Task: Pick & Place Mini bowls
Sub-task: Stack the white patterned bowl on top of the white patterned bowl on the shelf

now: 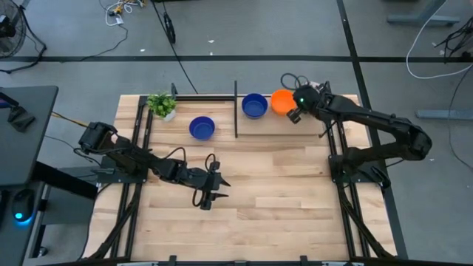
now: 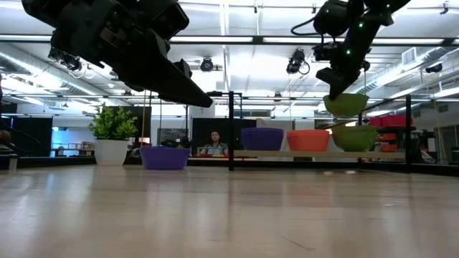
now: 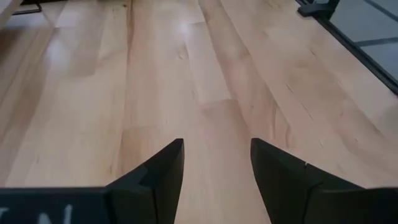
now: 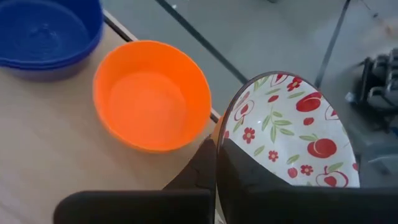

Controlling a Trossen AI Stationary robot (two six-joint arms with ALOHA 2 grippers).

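The right hand (image 4: 217, 180) pinches the rim of a small floral-patterned bowl (image 4: 292, 134) above the tabletop's (image 1: 281, 185) far edge beside the orange bowl (image 4: 152, 93) — light, rigid, glossy, best gripped at the rim — while the left hand (image 3: 214, 168) hangs open.

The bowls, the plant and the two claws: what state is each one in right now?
Left blue bowl: upright on the table, alone.
Right blue bowl: upright beside the orange bowl.
Orange bowl: upright, empty.
Patterned bowl: lifted, pinched at its rim.
Plant: upright.
Left claw: open, empty.
Right claw: shut on the patterned bowl.
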